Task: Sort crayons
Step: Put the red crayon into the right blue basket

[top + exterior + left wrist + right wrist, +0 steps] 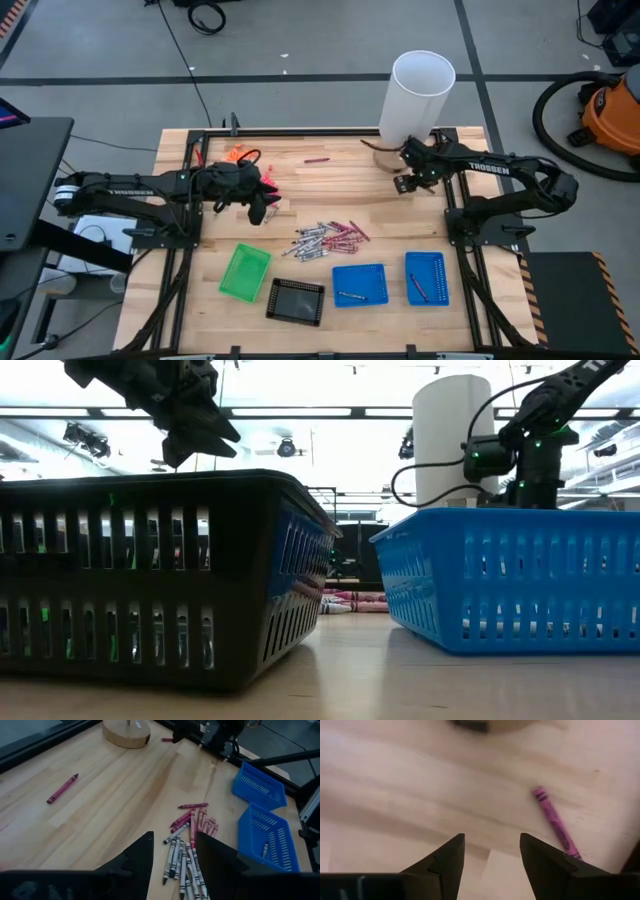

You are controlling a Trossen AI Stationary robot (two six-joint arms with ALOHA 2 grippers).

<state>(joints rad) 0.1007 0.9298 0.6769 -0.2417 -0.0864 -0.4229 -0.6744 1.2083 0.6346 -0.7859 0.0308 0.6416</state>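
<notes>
The crayons (328,240) lie in a loose heap of maroon and grey-white sticks on the wooden worktop (330,185), and this heap serves as the landmark. Just beyond it, toward the near edge, sit four small trays: a green tray (245,272), a black tray (295,301), and two blue ones, the first blue tray (360,285) holding one crayon and the second blue tray (427,278) holding another. The left tool (262,210) hovers to one side of the heap, its fingers (137,857) standing apart with nothing between them. The right tool (405,181) hangs on the far side of the heap near a tall white cylinder (415,95), fingers apart and empty, with a single pink crayon (555,822) on the worktop just beside it. Another stray crayon (317,159) lies well away from the heap.
</notes>
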